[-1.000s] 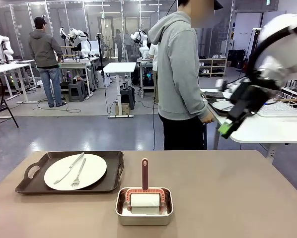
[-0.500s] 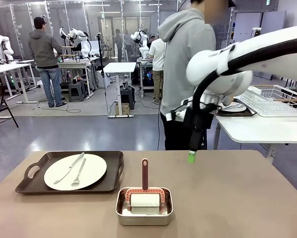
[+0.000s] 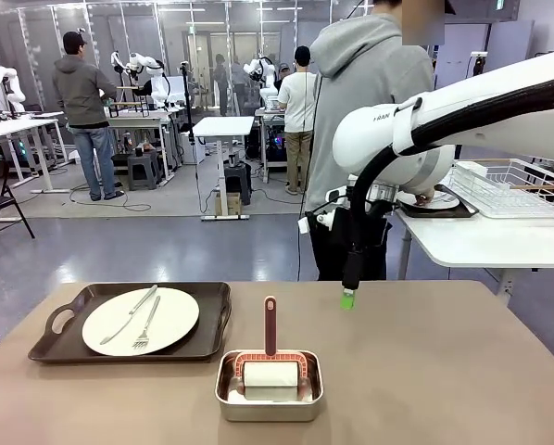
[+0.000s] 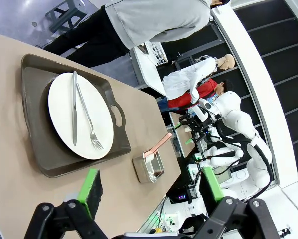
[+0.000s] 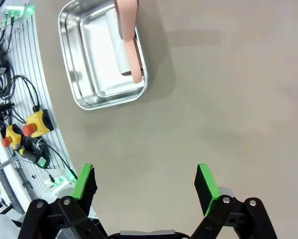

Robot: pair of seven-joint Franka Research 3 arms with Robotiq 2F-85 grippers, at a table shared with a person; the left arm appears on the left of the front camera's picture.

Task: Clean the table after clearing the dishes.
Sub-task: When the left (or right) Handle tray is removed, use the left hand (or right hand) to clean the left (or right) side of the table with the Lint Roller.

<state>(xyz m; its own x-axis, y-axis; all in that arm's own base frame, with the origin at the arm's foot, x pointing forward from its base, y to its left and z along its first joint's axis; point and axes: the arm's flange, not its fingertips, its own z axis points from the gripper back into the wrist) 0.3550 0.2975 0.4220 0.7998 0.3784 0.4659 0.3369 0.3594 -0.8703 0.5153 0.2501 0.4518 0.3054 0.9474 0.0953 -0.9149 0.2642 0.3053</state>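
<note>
Hovering above table [image 3: 462, 371], right tool [image 3: 348, 298] wide; left tool [image 4: 151, 186] wide; partial lettering on right arm [image 3: 472, 97]

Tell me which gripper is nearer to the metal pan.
Right. The right gripper hangs open above the table a little beyond the pan; the left gripper is farther off, with the tray lying between it and the pan.

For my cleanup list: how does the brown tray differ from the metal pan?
The brown tray is dark, wide and shallow; the metal pan is shiny, smaller and deeper. The tray carries a white plate with knife and fork; the pan holds a pink-handled roller. Both are rectangular and rest on the table.
</note>
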